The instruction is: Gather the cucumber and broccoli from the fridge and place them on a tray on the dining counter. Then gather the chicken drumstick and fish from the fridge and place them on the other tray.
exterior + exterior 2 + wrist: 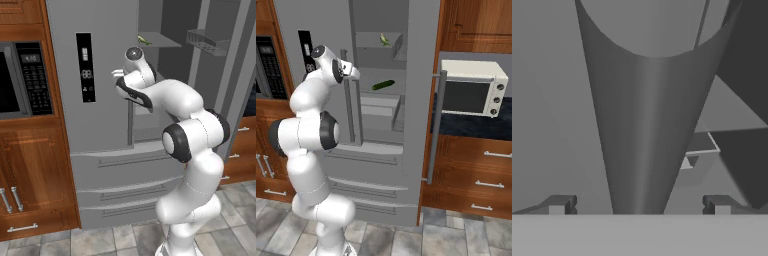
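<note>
Fridge (95, 120), display panel (86, 67) (digits unreadable)

A black built-in microwave (20, 80) sits in brown wooden cabinetry (35, 170) at nine o'clock in the left base view, its keypad facing out. In the right base view, a white toaster oven (473, 87) with three knobs stands at three o'clock on a dark counter (471, 127), above wooden drawers (476, 175). Grey floor tiles (456, 237) run along six o'clock.
</note>
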Available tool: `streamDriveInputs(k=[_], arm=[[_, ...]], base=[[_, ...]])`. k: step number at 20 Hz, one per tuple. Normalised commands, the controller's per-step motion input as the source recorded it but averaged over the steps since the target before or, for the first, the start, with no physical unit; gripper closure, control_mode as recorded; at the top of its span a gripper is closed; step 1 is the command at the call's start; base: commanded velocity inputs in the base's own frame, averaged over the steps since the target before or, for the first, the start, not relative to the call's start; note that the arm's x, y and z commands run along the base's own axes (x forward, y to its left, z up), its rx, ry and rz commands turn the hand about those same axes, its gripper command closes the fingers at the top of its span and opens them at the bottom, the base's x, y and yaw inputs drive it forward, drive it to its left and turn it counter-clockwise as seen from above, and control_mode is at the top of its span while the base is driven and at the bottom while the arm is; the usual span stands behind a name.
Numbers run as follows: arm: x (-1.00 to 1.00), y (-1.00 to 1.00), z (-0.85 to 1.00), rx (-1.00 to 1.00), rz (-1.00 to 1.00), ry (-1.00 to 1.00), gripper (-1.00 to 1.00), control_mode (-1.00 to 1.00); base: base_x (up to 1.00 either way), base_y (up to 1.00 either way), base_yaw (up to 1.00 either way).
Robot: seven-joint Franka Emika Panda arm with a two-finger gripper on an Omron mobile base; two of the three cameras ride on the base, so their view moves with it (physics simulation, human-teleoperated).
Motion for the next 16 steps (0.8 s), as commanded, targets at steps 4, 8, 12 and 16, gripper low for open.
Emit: streamDriveInputs(k=[4,8,12,16], arm=[[0.39,0.0,-0.1,0.0,0.0,0.0,1.0,-1.0],[0.33,0.0,-0.06,0.0,0.0,0.0,1.0,-1.0],[0.09,0.29,-0.03,0.0,0.05,-0.07,1.0,-1.0],[-0.05,0.58,0.0,0.0,0.12,-0.05,1.0,-1.0]], base=[[0.0,0.0,0.0],[0.0,0.0,0.0],[0.0,0.0,0.0],[0.0,0.0,0.0]])
